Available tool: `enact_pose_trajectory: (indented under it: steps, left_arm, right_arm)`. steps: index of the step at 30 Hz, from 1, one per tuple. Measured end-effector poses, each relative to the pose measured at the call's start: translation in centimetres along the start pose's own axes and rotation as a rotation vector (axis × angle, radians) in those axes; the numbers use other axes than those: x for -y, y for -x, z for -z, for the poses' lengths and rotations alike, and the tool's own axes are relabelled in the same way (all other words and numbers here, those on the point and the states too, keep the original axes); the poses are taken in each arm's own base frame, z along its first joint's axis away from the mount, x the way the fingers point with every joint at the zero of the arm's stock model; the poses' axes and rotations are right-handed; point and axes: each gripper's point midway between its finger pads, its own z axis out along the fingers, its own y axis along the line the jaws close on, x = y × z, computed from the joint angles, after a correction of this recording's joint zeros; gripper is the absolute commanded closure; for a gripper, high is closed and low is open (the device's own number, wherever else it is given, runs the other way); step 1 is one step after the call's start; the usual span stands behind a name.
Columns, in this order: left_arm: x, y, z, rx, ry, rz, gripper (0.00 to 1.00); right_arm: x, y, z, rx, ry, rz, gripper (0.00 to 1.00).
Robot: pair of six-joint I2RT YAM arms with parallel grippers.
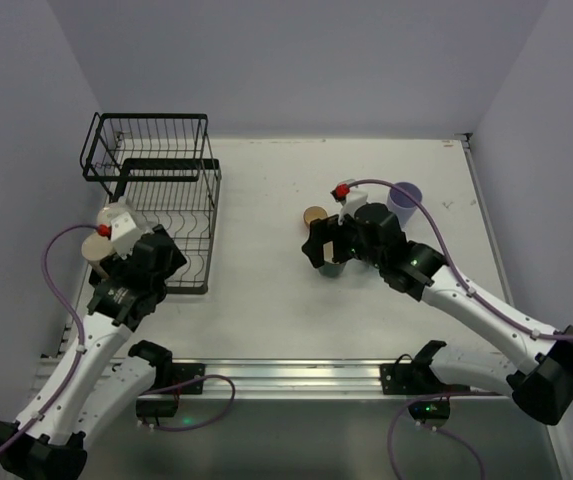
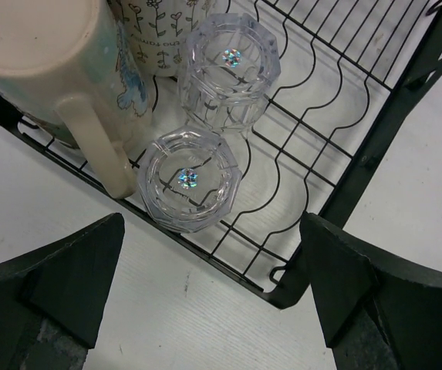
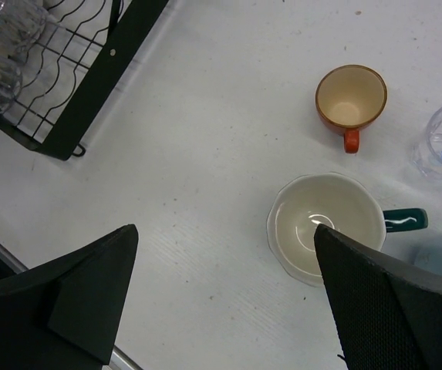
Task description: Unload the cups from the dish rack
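Note:
The black wire dish rack [image 1: 162,190] stands at the back left. Its lower tray [image 2: 344,146] holds two upturned clear glasses [image 2: 190,179] [image 2: 232,69], a cream mug [image 2: 51,69] and a flower-patterned mug [image 2: 155,27]. My left gripper [image 1: 154,252] hangs open and empty over the tray's near corner [image 2: 205,297]. My right gripper [image 1: 328,248] is open and empty above the table [image 3: 228,301]. Beside it stand a teal mug [image 3: 328,227], a small orange cup [image 3: 351,99], a lavender tumbler [image 1: 404,198] and a light blue mug [image 3: 440,258].
The rack's tall basket section [image 1: 146,145] is at the back. The rack's corner [image 3: 97,85] shows to the left in the right wrist view. A metal rail [image 1: 286,375] runs along the table's near edge. Grey walls close in the left, back and right.

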Motion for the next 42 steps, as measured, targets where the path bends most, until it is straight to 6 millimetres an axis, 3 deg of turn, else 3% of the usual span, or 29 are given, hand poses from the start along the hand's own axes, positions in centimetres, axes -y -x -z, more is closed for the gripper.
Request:
enact_pose_trajectory:
  steps: [10, 15, 22, 30, 35, 42]
  left_arm:
    - [-0.6, -1.6, -3.0, -0.033, 0.098, 0.011, 0.04]
    - [-0.3, -1.2, -3.5, -0.013, 0.096, 0.043, 0.06]
    - [-1.3, -3.0, -4.7, -0.038, 0.134, 0.032, 0.07]
    - [-1.2, -3.4, -5.7, -0.029, 0.153, 0.035, 0.1]
    - [-1.9, -4.3, -6.2, -0.035, 0.178, 0.017, 0.16]
    - [-1.9, -3.9, -6.5, -0.001, 0.187, 0.029, 0.32]
  right_arm:
    - [-1.0, 1.6, 1.8, 0.098, 0.066, -0.02, 0.01]
    - [-1.1, 1.7, 1.8, 0.107, 0.069, -0.022, 0.01]
    - [-1.0, 1.7, 1.8, 0.109, 0.064, -0.023, 0.01]
    - [-1.0, 1.7, 1.7, 0.108, 0.063, -0.023, 0.01]
    - [-1.0, 1.5, 1.4, 0.104, 0.062, -0.023, 0.01]
    - [-0.9, 1.1, 1.0, 0.09, 0.058, -0.023, 0.02]
